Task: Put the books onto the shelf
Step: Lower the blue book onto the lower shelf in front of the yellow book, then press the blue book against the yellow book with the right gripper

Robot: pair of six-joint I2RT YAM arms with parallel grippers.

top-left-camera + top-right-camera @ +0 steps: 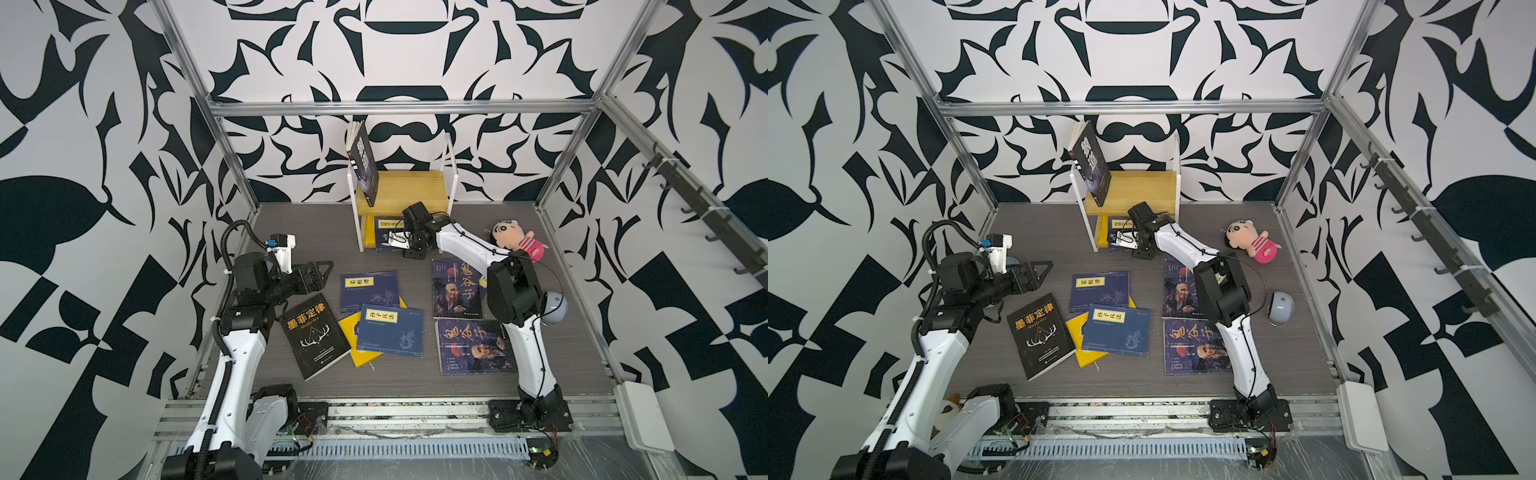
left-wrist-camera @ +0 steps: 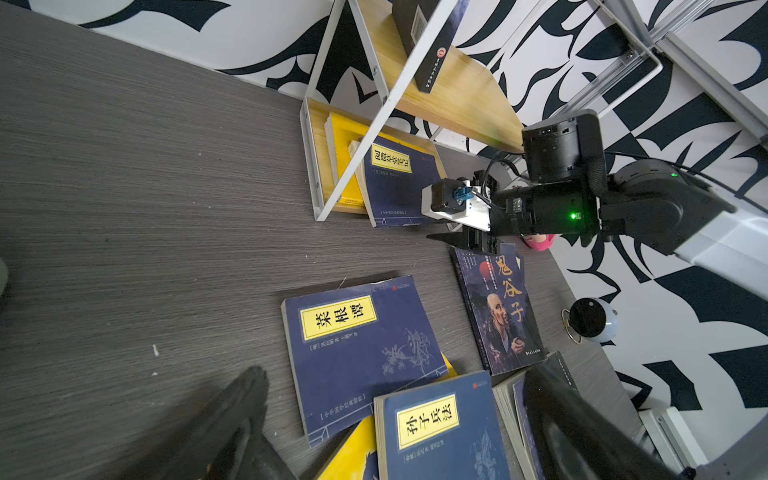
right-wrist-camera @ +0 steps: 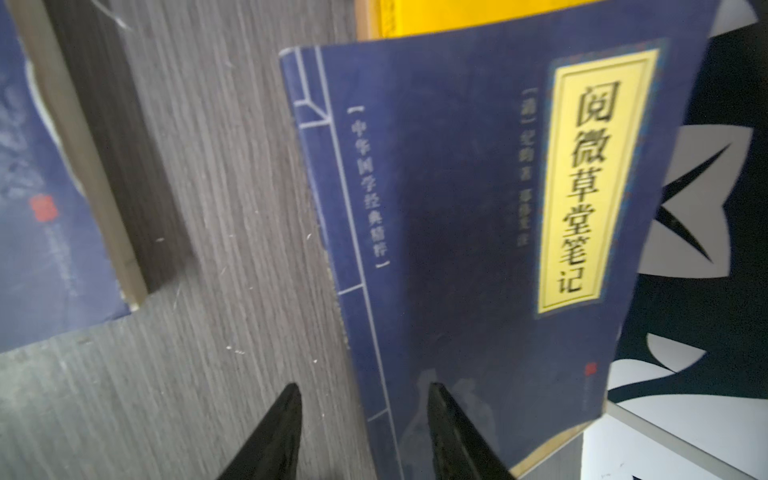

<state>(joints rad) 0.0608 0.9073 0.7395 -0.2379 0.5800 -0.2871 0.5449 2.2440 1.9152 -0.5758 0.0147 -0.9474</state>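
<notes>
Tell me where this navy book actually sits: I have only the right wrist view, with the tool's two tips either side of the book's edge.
Observer: The navy book lies half inside the lower tier of the shelf, on top of a yellow book, with its near end out over the table.
Operator: Anything on the upper tier?
Observer: One dark book, standing tilted against the frame's left end in both top views.
Operator: And the left tool?
Observer: The left tool is wide open and empty, over the table near the black antler book.
</notes>
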